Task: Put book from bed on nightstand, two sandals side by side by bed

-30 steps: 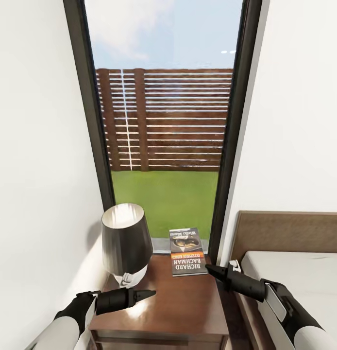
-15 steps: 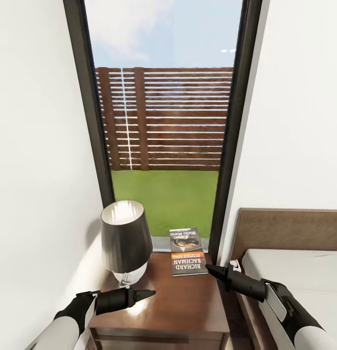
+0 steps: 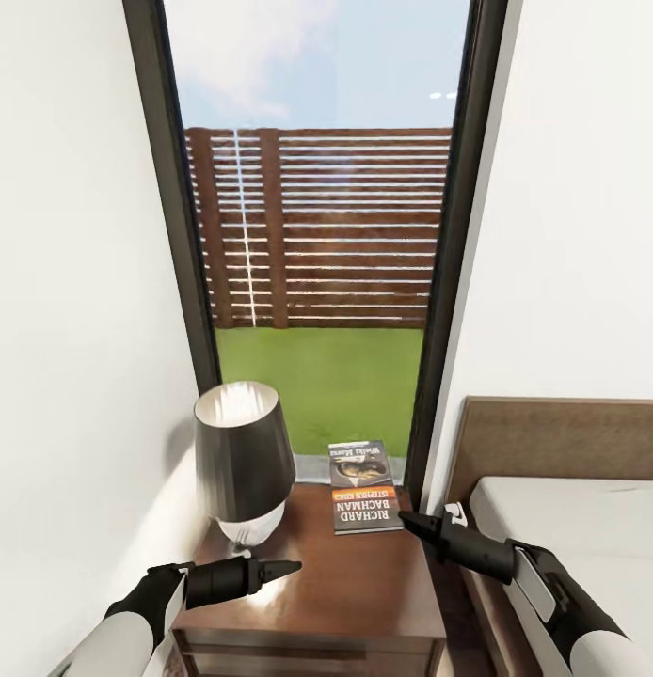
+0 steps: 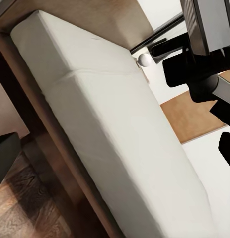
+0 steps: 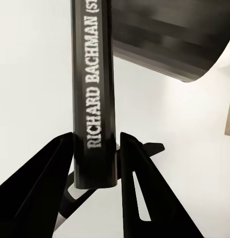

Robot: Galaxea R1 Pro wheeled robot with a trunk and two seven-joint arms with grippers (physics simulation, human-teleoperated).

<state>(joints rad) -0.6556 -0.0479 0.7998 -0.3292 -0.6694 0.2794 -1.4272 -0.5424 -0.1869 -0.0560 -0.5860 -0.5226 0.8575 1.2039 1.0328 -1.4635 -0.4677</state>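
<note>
View has crept slightly upward, nothing else moved: bed (image 3: 571, 527) at right, nightstand (image 3: 345, 592) bearing lamp (image 3: 242, 465) and book (image 3: 362, 487) flat by the window, right gripper (image 3: 407, 522) slightly parted, clear of book, left gripper (image 3: 289, 567) looks pinched; sandals remain

A tall black-framed window (image 3: 317, 235) stands between plain white walls (image 3: 72, 282). Through it show blue sky, a slatted wooden fence (image 3: 336, 230) and sunlit grass (image 3: 322, 385). Below the window, a dark-shaded lamp (image 3: 242, 461) catches light. In the left wrist view, brown wood-plank floor (image 4: 25, 208).
</note>
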